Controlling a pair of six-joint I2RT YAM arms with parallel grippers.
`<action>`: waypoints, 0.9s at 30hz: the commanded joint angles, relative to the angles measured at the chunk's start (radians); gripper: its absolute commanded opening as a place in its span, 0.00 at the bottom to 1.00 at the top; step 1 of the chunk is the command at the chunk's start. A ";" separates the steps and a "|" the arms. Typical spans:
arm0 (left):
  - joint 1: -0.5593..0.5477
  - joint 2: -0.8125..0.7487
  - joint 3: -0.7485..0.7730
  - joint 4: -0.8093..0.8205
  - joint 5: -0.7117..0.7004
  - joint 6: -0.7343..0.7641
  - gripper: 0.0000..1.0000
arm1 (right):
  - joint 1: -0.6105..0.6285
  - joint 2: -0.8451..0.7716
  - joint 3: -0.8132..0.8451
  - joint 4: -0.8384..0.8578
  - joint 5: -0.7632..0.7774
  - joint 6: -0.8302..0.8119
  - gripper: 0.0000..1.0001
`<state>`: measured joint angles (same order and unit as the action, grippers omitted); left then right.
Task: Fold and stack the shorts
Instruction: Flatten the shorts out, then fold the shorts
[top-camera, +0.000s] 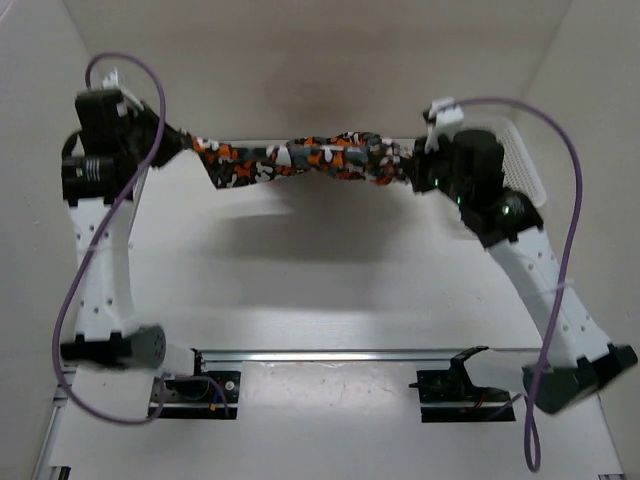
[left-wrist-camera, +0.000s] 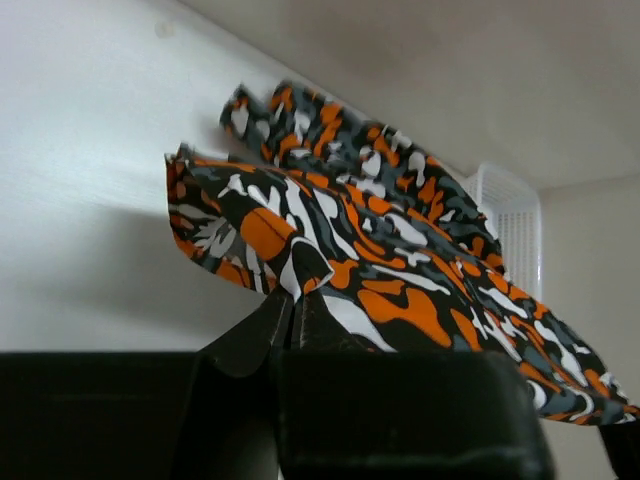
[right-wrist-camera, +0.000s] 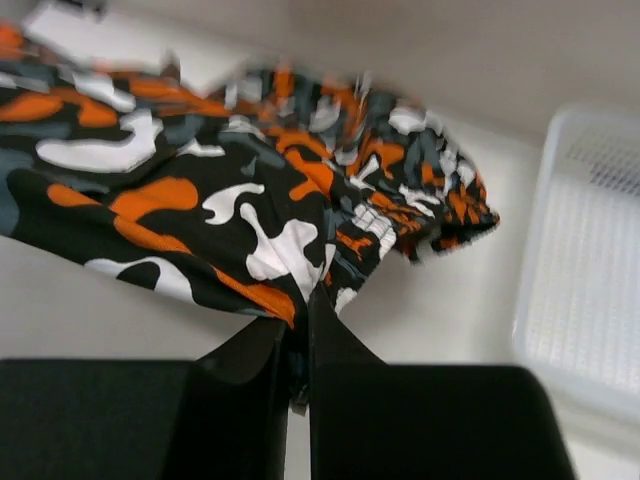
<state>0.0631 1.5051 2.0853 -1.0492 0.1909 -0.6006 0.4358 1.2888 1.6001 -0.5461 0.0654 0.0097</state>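
Toward twelve o'clock, left gripper and right gripper pinch the shorts taut aloft; laying flat seems next.

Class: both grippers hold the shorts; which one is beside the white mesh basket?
The right gripper, jaws shut on the orange-and-black camouflage fabric shorts: the white plastic mesh basket lies beside it. The left gripper holds the other end.

**White table, pale panels**

A white table fills the view. It is boxed in by a plain beige back panel, a left panel and a right panel. A metal rail runs along its near edge. A white basket sits at far right. Soft shadows lie mid-table.
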 joint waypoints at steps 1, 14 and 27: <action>-0.011 -0.184 -0.368 0.072 -0.033 0.001 0.10 | 0.007 -0.193 -0.312 0.072 0.083 0.008 0.00; -0.009 -0.467 -1.058 0.075 -0.028 -0.047 0.76 | 0.045 -0.328 -0.588 -0.262 0.113 0.566 1.00; -0.019 -0.120 -1.140 0.251 0.019 -0.059 0.97 | -0.126 -0.500 -1.021 0.010 -0.303 1.085 0.73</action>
<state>0.0490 1.3342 0.9600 -0.8776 0.1738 -0.6556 0.3557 0.8688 0.6949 -0.6533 -0.0822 0.8768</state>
